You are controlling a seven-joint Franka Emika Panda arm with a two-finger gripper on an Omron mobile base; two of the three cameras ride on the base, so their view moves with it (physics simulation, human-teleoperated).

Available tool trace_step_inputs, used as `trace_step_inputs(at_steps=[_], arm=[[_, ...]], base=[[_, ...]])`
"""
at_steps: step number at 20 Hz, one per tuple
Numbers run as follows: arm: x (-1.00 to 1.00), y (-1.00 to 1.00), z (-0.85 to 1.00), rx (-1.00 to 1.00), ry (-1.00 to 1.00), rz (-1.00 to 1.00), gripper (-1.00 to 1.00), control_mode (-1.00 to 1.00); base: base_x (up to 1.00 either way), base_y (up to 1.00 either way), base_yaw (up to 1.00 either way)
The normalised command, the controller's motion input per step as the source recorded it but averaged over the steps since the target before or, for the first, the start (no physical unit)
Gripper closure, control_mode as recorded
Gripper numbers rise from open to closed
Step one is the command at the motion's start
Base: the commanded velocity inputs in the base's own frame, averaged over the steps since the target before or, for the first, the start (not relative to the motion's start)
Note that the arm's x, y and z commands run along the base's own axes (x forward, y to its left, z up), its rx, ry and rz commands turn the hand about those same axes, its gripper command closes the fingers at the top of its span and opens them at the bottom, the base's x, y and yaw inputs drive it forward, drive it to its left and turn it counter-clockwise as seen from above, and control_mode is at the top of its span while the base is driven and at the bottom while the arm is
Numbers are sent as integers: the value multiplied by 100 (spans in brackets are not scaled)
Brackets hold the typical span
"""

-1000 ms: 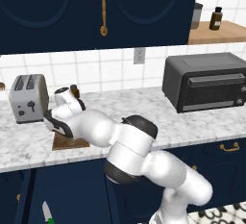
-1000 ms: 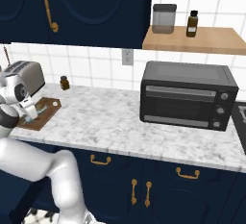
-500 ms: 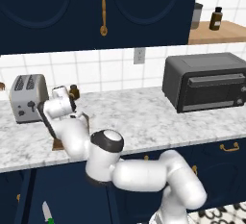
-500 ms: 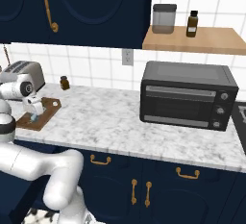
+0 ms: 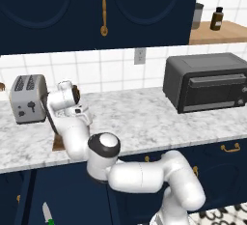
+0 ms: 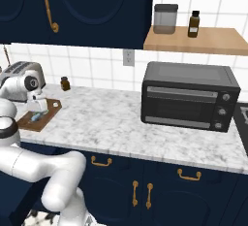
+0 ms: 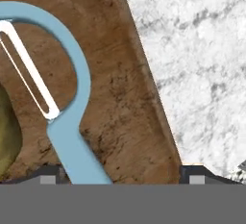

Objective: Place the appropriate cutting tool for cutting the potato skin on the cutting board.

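Observation:
The light-blue peeler lies flat on the brown cutting board, looped head away from me, stem running back between my fingertips. My gripper is open just above it, fingers wide apart and clear of the stem. The yellowish potato sits on the board beside the loop, cut off by the frame edge. From the right base, the peeler rests on the cutting board below my gripper. In the left base view my arm hides most of the cutting board.
A silver toaster stands just behind the board, with a small brown bottle by the wall. A black toaster oven sits far right on the marble counter. A green-handled knife lies in the open drawer below the counter.
The arm's elbow has swung from the right down to the counter front, while the hand stayed over the board and shifted slightly. The peeler now lies on the board.

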Motion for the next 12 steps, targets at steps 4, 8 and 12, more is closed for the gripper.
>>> trace_step_inputs(at_steps=[4, 8, 12], arm=[[-43, -75, 14, 8, -13, 0, -100, -100], [-43, -68, 16, 6, -23, 0, -100, -100], [-49, -66, 16, 6, -24, 0, -100, -100]], base=[[0, 0, 0], [0, 0, 0], [0, 0, 0]])
